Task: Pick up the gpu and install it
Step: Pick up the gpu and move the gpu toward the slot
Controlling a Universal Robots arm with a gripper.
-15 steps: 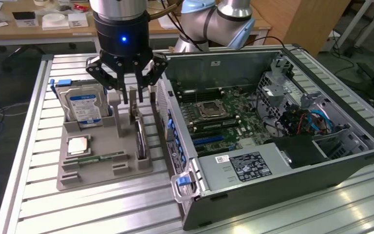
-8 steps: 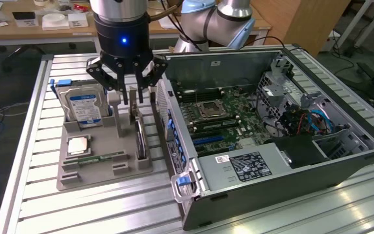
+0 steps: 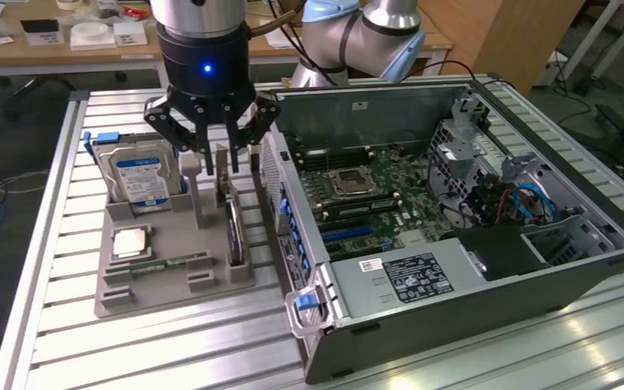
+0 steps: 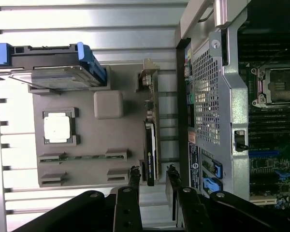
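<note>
One thin, stiff, likely light but fragile gpu [image 3: 233,231] stands edgewise beside the PC case [image 3: 421,325]; my gripper [image 3: 222,166], parted and empty, I'd close across its top edge.

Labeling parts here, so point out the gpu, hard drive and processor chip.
gpu [image 3: 234,236], exterior view, upper edge of the card.
hard drive [image 3: 139,175], exterior view, its label.
processor chip [image 3: 130,242], exterior view, its metal lid.

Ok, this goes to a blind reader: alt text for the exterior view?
A black robot gripper hangs with open fingers over a thin black circuit card, the gpu, standing on edge in a grey parts tray. A silver hard drive shares the tray; an open grey computer case lies at the exterior view's right.
</note>
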